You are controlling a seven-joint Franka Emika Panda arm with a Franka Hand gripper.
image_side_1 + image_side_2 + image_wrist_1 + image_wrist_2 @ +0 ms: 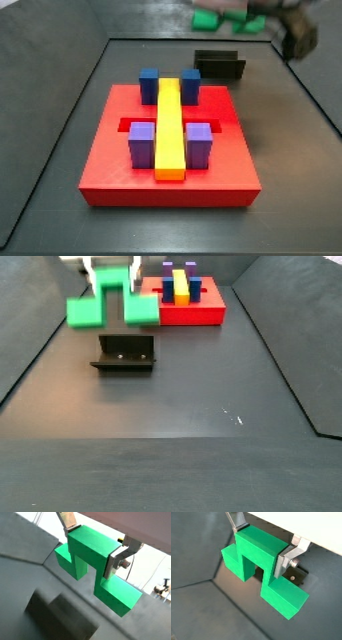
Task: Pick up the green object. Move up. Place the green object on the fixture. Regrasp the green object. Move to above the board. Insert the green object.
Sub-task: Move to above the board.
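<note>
The gripper (264,542), clamped on the green object (261,567), hangs above the fixture (124,353) (well clear of it); a misaligned descent could tip it off.

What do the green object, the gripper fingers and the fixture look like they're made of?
Green object, held in the gripper above the floor: likely plastic, uniform bright colour, matte faces, crisp edges. Fingers: apparently metal, flat silvery plates with a visible screw. Fixture: dark, dull finish, with small bright dots like screws; painted metal or plastic, cannot tell.
</note>
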